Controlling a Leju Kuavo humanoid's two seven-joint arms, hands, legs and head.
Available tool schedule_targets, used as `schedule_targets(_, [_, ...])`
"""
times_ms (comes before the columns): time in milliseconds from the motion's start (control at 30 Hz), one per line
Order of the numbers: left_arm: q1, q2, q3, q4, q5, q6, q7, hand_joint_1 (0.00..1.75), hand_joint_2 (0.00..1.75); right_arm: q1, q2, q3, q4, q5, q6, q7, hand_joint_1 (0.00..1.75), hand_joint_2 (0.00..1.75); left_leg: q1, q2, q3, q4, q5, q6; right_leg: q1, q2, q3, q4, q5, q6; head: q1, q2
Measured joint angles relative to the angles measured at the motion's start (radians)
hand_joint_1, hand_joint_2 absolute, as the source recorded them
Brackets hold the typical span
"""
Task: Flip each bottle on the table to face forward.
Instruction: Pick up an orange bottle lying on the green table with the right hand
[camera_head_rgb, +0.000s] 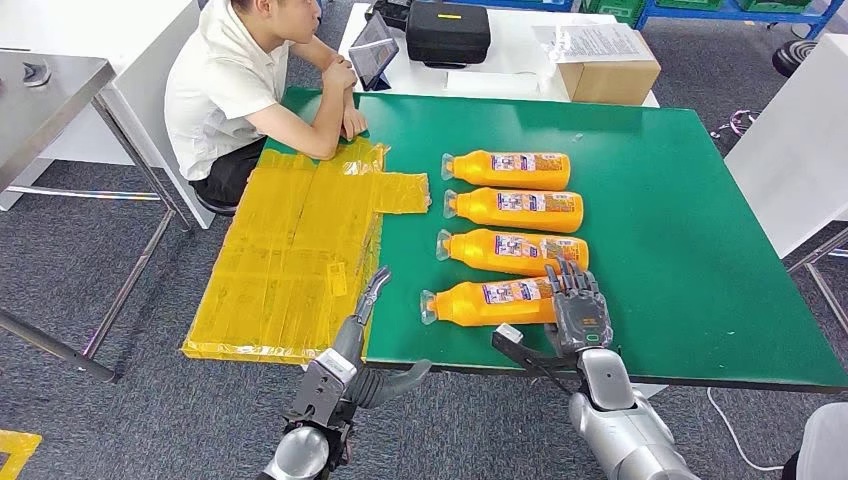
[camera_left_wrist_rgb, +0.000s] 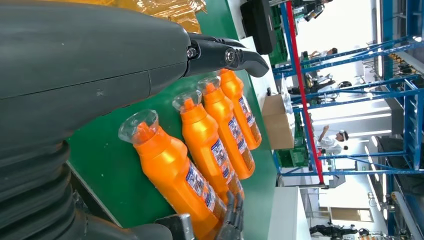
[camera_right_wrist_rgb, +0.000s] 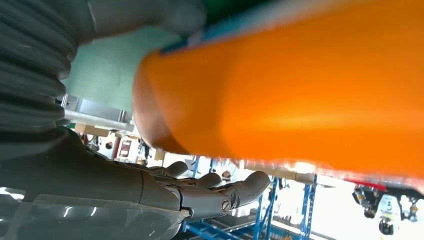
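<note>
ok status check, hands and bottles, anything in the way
Right hand at base end of nearest orange bottle, grip unclear. Left hand open at table edge. All four bottles lying flat, labels up. Yellow plastic sheet beside the row, not blocking.

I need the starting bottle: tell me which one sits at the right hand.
The nearest orange bottle in the row; the right hand rests at its base.

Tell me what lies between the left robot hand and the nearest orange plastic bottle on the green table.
Bare green table only, as the head view shows: the left robot hand hovers beside the nearest orange plastic bottle, just off its clear cap.
</note>
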Motion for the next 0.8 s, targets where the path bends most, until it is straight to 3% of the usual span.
schedule_targets(633, [-0.018,-0.002,-0.017,0.013,0.021,-0.003,-0.018,0.00,1.75,-0.008,-0.005,0.006,0.042,-0.081,0.011,-0.087,1.75,1.75,0.000,-0.001,0.002,0.000,-0.002,-0.003,0.000,0.000,-0.006,0.000,-0.002,0.001,0.000,0.000])
schedule_targets(800, [-0.019,-0.002,-0.016,0.013,0.058,0.008,-0.037,0.00,1.75,-0.001,-0.002,-0.009,0.042,-0.232,0.006,-0.212,1.75,1.75,0.000,-0.001,0.001,0.000,-0.002,-0.003,0.000,0.001,-0.001,0.000,-0.002,0.002,0.000,0.000])
